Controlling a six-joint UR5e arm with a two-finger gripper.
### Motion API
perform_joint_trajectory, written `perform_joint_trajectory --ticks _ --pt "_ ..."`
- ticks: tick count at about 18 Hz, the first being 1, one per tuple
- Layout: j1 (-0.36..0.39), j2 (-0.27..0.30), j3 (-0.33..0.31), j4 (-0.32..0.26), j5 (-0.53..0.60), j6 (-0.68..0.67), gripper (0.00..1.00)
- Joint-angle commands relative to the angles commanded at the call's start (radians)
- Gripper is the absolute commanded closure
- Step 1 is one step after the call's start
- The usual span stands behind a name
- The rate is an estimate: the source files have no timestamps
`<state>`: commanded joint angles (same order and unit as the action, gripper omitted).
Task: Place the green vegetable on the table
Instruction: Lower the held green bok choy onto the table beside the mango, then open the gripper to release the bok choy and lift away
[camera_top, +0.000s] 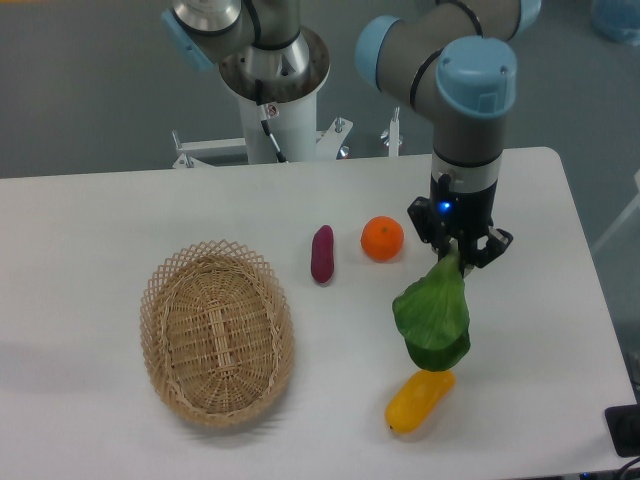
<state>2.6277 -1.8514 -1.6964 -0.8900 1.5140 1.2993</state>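
Fingers: 2, clamped on stalk end of green vegetable (432, 315)
Gripper (455, 254): pointing down, right of orange (382, 239)
Vegetable: hanging leaves-down over table (90, 215), above yellow fruit (419, 399)
Basket (217, 332): left side

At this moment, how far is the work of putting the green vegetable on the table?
Done: the gripper has the green vegetable by its pale stalk, leaves hanging down. In hand: it hangs over the table, between the orange and the yellow fruit; I cannot tell whether the leaves touch the surface. Left: lower it if needed, open the gripper and let go.
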Motion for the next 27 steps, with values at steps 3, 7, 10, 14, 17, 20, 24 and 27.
perform_joint_trajectory --ticks 3,7,10,14,17,20,24,27 --pt "0.011 -0.032 -0.032 0.056 0.064 0.096 0.79" --pt "0.066 -0.048 -0.06 0.059 0.095 0.296 0.79" --pt "0.077 -0.081 -0.081 0.06 0.098 0.391 0.78" --pt "0.075 -0.117 -0.147 0.166 0.098 0.388 0.79" --pt "0.074 -0.118 -0.178 0.183 0.092 0.384 0.78" --pt "0.074 -0.114 -0.2 0.184 0.092 0.383 0.78" --pt "0.072 -0.118 -0.19 0.186 0.092 0.382 0.57" --pt "0.074 -0.118 -0.186 0.184 0.092 0.38 0.0"
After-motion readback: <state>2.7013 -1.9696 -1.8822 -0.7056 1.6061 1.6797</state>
